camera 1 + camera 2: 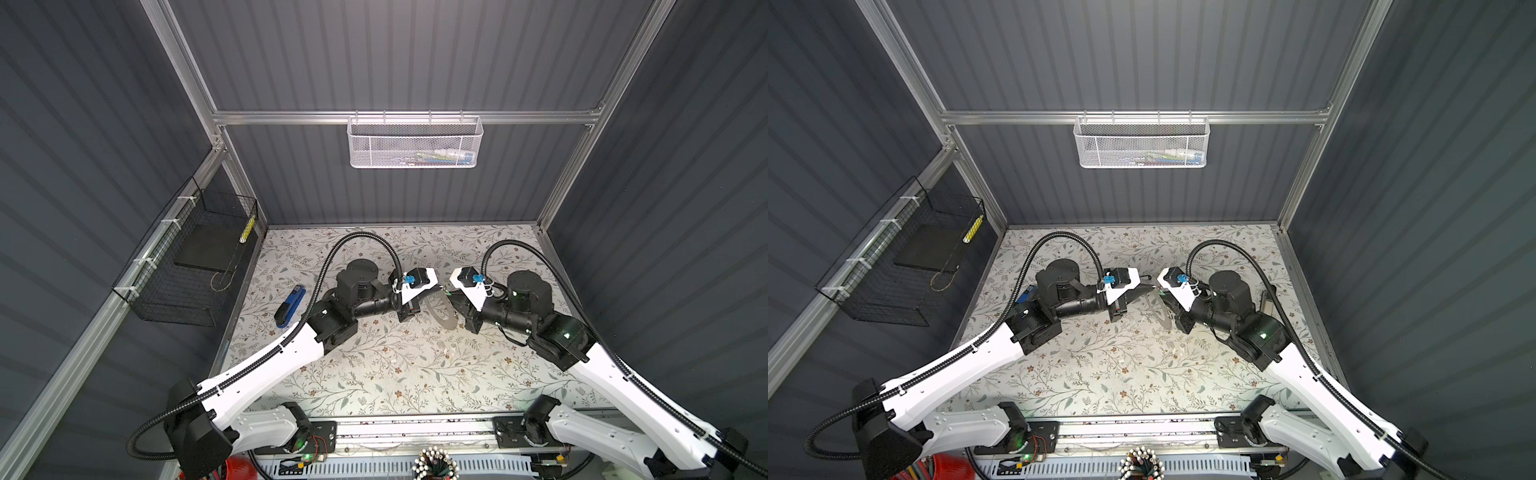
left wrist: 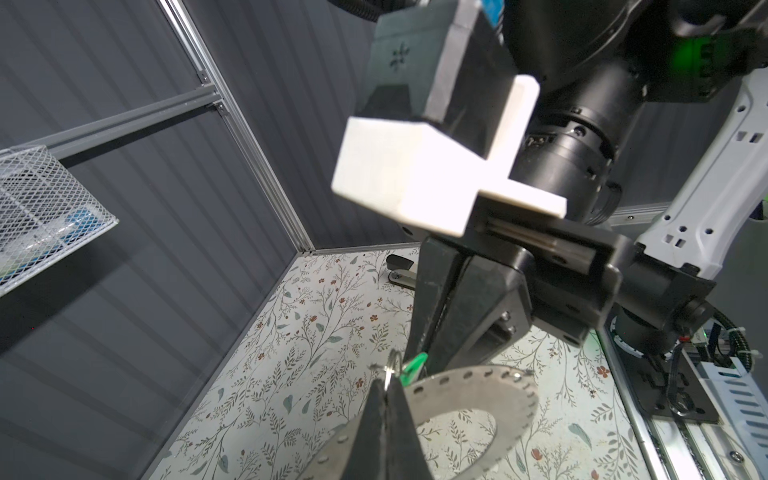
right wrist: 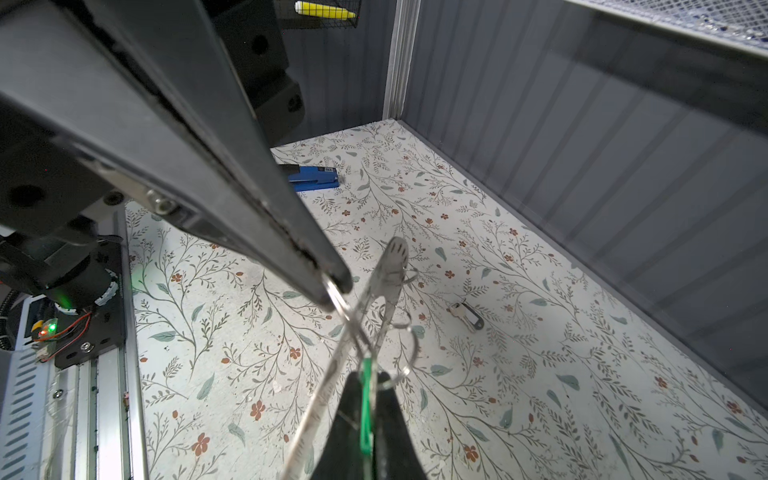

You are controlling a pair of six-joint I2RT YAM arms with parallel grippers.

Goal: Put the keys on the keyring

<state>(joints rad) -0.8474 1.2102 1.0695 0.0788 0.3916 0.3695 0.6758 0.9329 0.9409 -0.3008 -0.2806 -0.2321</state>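
Left jaws pinched fully shut on small wire loop (image 2: 394, 362) at rim of keyring (image 2: 469, 395). Right jaws closed tight on green-tagged key (image 3: 365, 399), tag just beside keyring rim. Keyring off counter (image 1: 395, 374), tilted on edge above its middle, between both jaws. Black-headed key (image 3: 467, 316) flat on counter, toward back edge. Blue stapler (image 1: 289, 306) near left edge.

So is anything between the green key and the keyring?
Nothing visible. The green key, pinched in the right fingers, sits right at the keyring's rim, beside the wire loop the left fingers hold.
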